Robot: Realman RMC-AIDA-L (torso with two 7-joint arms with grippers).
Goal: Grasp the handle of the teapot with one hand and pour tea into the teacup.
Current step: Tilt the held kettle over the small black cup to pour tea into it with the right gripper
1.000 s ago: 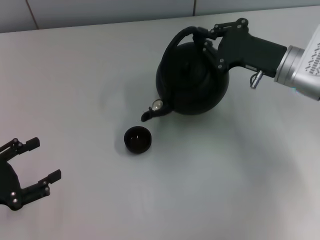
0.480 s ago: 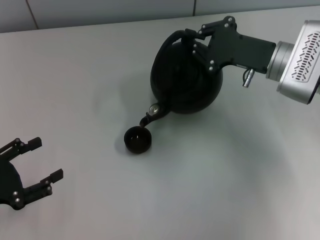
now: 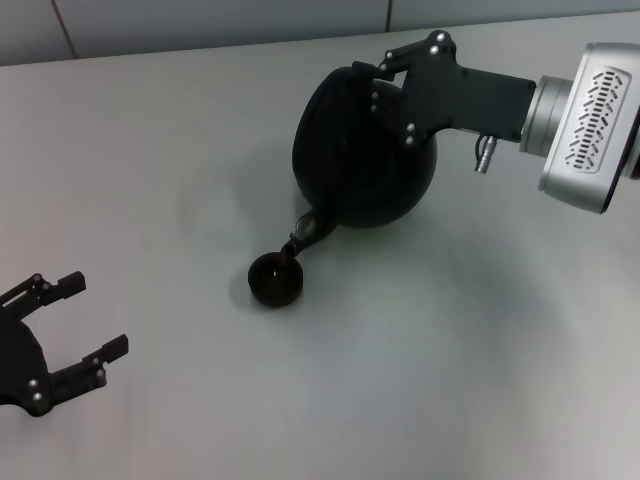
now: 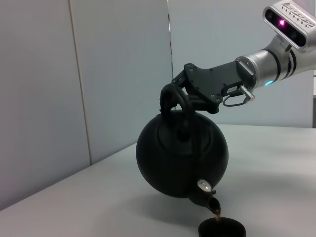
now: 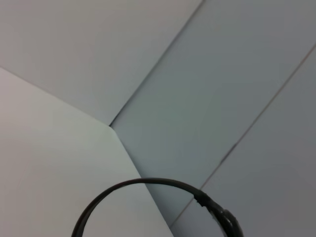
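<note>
The black teapot (image 3: pixel 355 165) hangs tilted above the table, its spout (image 3: pixel 305 232) down over the small black teacup (image 3: pixel 275 280). My right gripper (image 3: pixel 378 85) is shut on the handle at the pot's top. In the left wrist view the teapot (image 4: pixel 180 158) leans spout-down, the arched handle (image 4: pixel 169 96) sits in the right gripper (image 4: pixel 181 93), and dark tea runs from the spout into the teacup (image 4: pixel 221 229). The right wrist view shows only the handle's arc (image 5: pixel 148 181). My left gripper (image 3: pixel 95 315) is open and empty at the near left.
The grey table (image 3: pixel 450 380) carries only the teacup. A pale panelled wall (image 3: pixel 200 20) runs along the table's far edge. The right arm's silver forearm (image 3: pixel 585 120) reaches in from the far right.
The right gripper has tipped the teapot further forward and shifted it left. The spout has dropped onto the teacup's rim line. The left gripper has stayed put.
</note>
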